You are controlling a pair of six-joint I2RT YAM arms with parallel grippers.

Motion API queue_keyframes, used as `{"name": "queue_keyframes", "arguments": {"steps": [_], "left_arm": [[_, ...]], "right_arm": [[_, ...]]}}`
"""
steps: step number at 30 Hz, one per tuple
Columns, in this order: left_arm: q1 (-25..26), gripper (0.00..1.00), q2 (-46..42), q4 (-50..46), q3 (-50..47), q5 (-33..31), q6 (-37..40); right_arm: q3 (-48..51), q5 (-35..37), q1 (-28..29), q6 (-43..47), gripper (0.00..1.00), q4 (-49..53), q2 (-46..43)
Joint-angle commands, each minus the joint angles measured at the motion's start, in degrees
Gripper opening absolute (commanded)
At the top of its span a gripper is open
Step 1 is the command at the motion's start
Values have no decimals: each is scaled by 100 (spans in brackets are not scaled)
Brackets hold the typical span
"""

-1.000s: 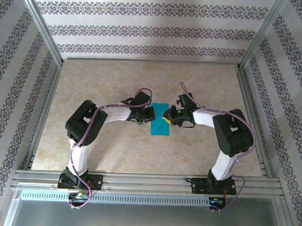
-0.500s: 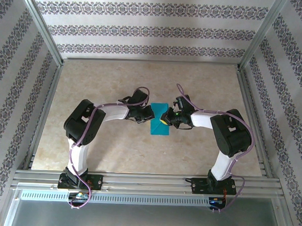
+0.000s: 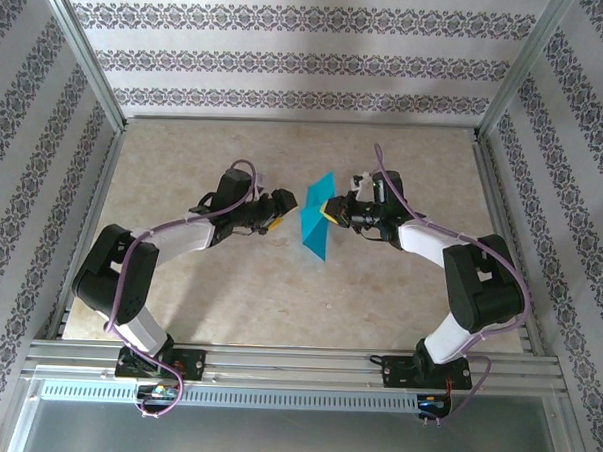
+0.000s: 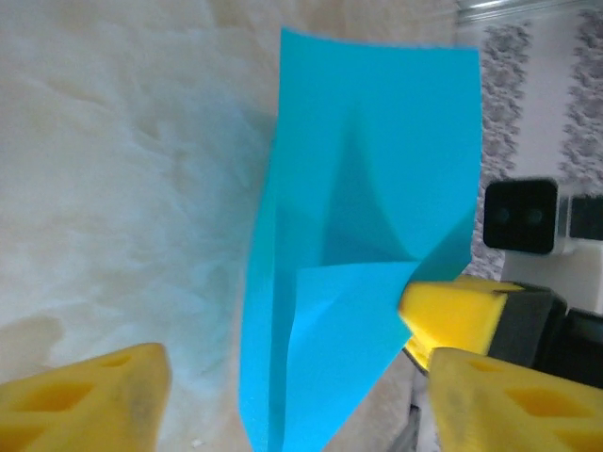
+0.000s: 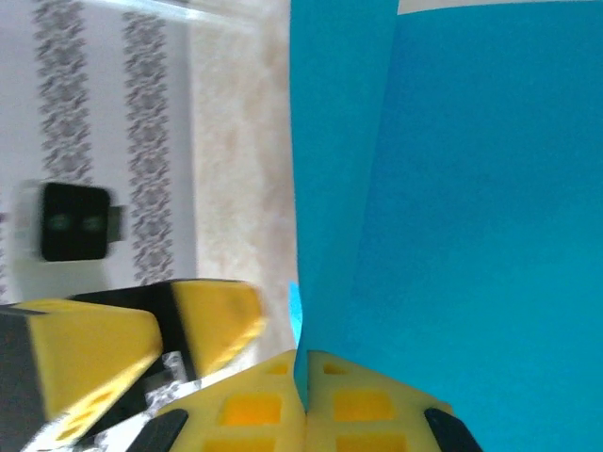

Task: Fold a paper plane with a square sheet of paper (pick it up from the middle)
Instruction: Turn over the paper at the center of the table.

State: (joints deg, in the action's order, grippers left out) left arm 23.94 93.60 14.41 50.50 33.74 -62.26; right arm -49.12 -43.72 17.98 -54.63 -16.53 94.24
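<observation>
Overhead; both wrists close on paper (image 4: pixel 377 188)

I am getting soft, even overhead light and a sharp top view, with faint shadows lying on the beige marbled counter (image 3: pixel 278 315). Up close, the yellow foam pads (image 4: pixel 85 395) of the left gripper (image 4: pixel 292 405) are blurring, and the folded teal-blue sheet of paper (image 4: pixel 367 188) is shading the counter beside it.

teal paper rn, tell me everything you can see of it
The sheet of paper is thin, matte teal-blue, folded into layers with a triangular flap and soft creases. It stands on edge, tilted, between the two grippers. The right gripper is shut on its edge; the left gripper is open, not touching it.
</observation>
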Motion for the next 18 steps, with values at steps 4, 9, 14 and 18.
{"name": "queue_keyframes", "arguments": {"steps": [4,9,14,18], "left_arm": [[72,100,-32,2951,-701,684,-1338],[221,100,156,3024,-542,864,-1235],[228,86,155,3030,-485,826,-1072],[220,70,132,2778,-435,849,-933]], "right_arm": [[-181,-862,-5,-682,4,-1060,-81],[-159,-1080,3,-1093,5,-1495,40],[-86,-1144,4,-1164,6,-1519,69],[6,-1123,-22,-1138,7,-1500,77]]}}
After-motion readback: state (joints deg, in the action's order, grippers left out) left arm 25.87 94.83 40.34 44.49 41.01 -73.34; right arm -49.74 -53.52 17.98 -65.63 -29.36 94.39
